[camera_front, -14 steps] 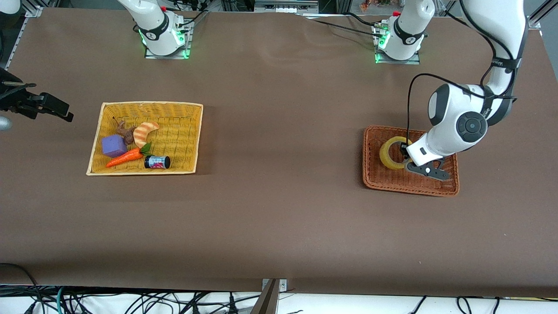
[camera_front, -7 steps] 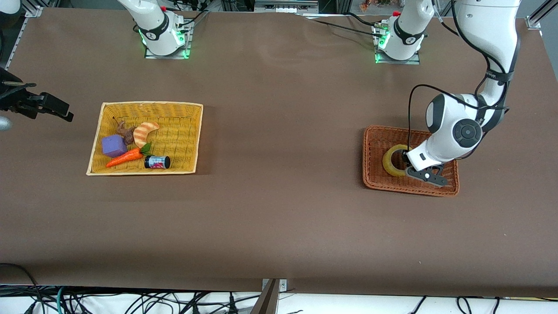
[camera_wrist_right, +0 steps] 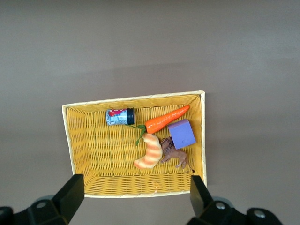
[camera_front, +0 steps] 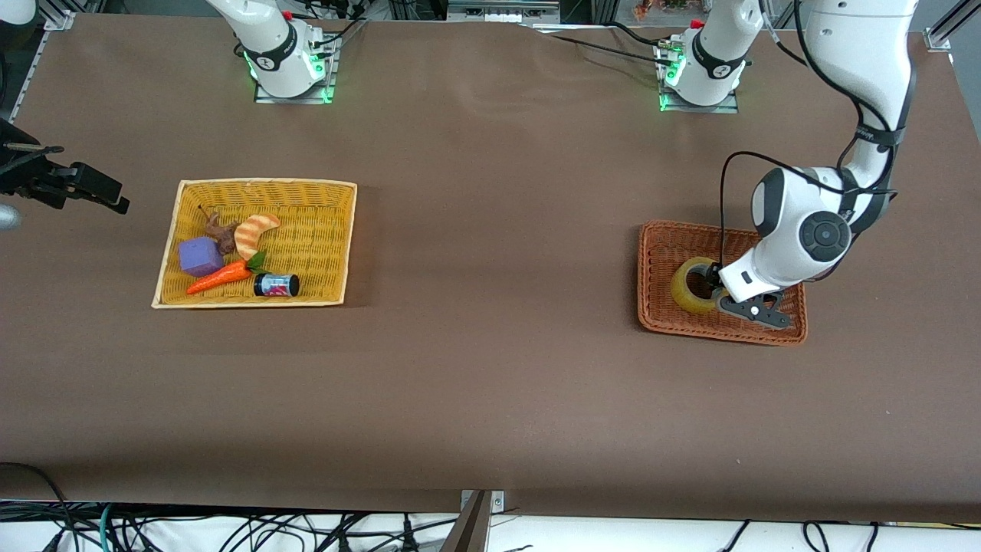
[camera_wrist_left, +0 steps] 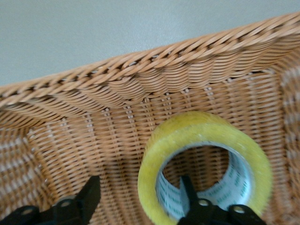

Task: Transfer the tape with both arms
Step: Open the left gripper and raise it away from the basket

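The tape (camera_front: pixel 680 291), a yellowish ring with a pale core, rests in the brown wicker basket (camera_front: pixel 665 316) at the left arm's end of the table. My left gripper (camera_front: pixel 716 294) is low in that basket, open. In the left wrist view the tape (camera_wrist_left: pixel 201 125) fills the near ground before the basket wall (camera_wrist_left: pixel 164 61). The left gripper (camera_wrist_left: pixel 138 192) straddles the ring's wall, one finger inside the core and one outside, with a gap to the outer finger. My right gripper (camera_front: pixel 96 190) hangs open over the table at the right arm's end. In its own wrist view the right gripper (camera_wrist_right: pixel 136 194) holds nothing.
A yellow wicker basket (camera_front: pixel 322 192) at the right arm's end holds a purple block (camera_front: pixel 200 255), a toy carrot (camera_front: pixel 218 278), a croissant (camera_front: pixel 253 232), a brown toy figure (camera_front: pixel 220 232) and a small black jar (camera_front: pixel 277 285). The right wrist view looks down on the yellow basket (camera_wrist_right: pixel 89 140).
My left gripper came down into the brown basket with the tape, then its jaws opened off the roll. The right arm has not moved.
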